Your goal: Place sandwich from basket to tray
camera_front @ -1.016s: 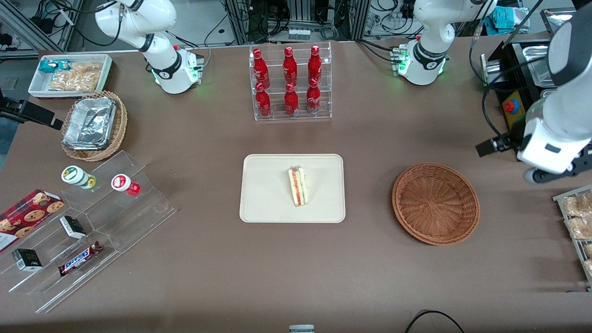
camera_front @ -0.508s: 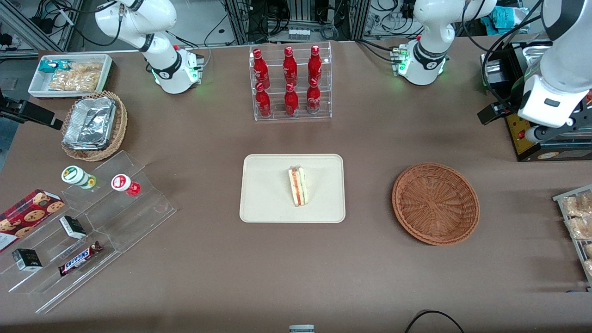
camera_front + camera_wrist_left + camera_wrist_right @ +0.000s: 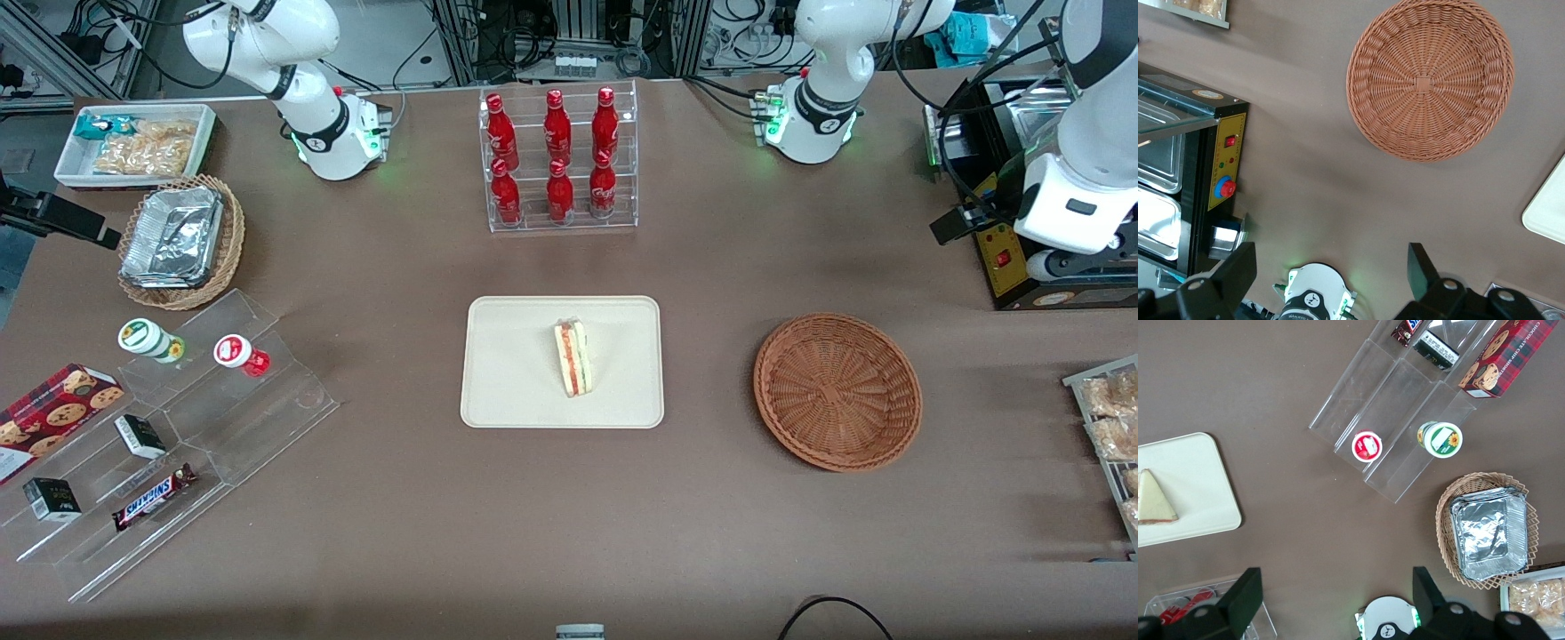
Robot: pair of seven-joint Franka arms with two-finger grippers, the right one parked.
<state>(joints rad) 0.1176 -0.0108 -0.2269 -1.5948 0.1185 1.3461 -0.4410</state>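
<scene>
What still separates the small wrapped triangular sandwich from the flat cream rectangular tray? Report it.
Nothing: the sandwich already lies on the tray. The round reddish-brown wicker basket is empty; the open gripper hangs high above the table.

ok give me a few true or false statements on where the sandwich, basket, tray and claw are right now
1. The sandwich lies on the tray. True.
2. The basket holds a second sandwich. False: it is empty.
3. The claw is shut on the sandwich. False: its fingers are spread open and hold nothing, well away from the tray, toward the working arm's end of the table.
4. The basket touches the tray. False: bare table lies between them.
5. The bottle rack stands farther from the front camera than the tray. True.
</scene>
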